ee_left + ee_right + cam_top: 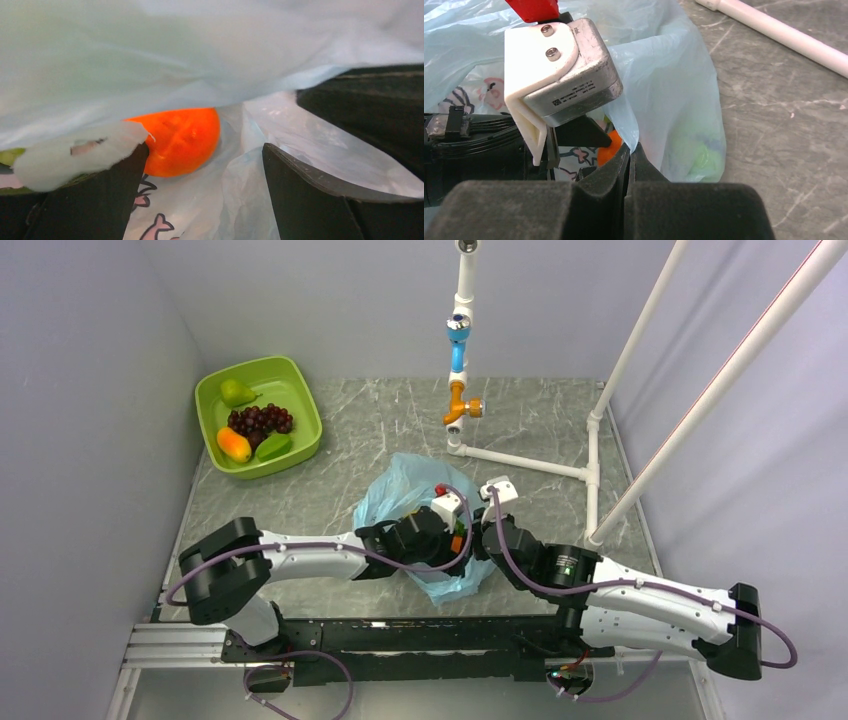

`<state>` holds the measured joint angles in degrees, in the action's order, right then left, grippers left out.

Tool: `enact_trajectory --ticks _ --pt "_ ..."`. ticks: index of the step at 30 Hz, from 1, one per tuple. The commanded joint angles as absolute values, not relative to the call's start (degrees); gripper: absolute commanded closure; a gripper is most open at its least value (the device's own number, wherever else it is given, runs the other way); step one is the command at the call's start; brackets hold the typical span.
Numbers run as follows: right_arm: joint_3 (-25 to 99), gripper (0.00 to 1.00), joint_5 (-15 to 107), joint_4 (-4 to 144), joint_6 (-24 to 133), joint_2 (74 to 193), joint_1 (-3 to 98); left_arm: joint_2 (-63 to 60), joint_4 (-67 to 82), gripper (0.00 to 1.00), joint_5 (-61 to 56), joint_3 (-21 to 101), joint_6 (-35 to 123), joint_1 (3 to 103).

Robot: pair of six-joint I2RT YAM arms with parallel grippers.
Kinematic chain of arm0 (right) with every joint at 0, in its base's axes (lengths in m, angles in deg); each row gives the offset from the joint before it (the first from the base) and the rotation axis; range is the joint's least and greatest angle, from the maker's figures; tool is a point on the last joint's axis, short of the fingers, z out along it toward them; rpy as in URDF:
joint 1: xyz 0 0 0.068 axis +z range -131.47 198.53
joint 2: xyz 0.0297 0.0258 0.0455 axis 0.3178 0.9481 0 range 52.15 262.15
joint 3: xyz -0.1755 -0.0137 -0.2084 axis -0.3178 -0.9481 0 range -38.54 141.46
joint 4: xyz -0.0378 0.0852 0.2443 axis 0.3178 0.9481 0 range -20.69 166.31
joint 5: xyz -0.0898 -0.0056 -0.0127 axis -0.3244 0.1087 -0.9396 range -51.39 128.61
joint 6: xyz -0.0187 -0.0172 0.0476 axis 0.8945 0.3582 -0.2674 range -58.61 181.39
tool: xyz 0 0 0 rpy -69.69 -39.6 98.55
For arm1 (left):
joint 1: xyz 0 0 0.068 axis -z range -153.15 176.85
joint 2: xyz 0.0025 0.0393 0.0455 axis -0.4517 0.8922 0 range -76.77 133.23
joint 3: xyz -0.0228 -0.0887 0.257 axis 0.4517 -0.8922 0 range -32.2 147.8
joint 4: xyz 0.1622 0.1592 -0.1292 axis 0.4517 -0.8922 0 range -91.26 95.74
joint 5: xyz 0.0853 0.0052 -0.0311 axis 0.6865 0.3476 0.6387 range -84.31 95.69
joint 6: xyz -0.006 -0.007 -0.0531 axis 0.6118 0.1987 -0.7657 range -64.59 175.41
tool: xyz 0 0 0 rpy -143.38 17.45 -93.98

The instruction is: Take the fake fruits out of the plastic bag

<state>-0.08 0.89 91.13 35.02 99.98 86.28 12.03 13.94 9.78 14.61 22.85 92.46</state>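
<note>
The light-blue plastic bag (405,490) lies crumpled at the table's near middle. My left gripper (452,545) is inside its mouth; in the left wrist view it (205,170) is open, and an orange fake fruit (177,140) lies just ahead, touching the left finger (100,200). My right gripper (480,537) is shut on the bag's edge (644,125), its tips (630,152) pinching the film. The orange (608,150) shows behind them. A green fruit (696,155) shows dimly through the bag wall. Other fruits are hidden.
A lime-green tub (305,390) at the back left holds a pear, dark grapes and other fruit. A white pipe frame (520,460) stands on the table at the back right, with an upright post (460,340). The left wrist camera housing (564,70) is close above my right fingers.
</note>
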Motion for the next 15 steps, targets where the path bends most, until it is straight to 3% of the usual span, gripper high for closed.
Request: enact_trajectory --ticks 1,6,15 --pt "-0.1 1.00 5.4 87.8 32.5 99.6 87.6 18.2 13.4 0.05 14.0 16.9 23.6 92.8" --pt "-1.2 1.00 4.9 88.6 32.3 99.1 87.6 21.7 16.1 0.08 15.6 15.7 22.9 92.8" --pt "-2.2 1.00 2.1 89.9 32.3 98.8 87.6 20.8 20.2 0.25 13.3 10.7 21.0 92.8"
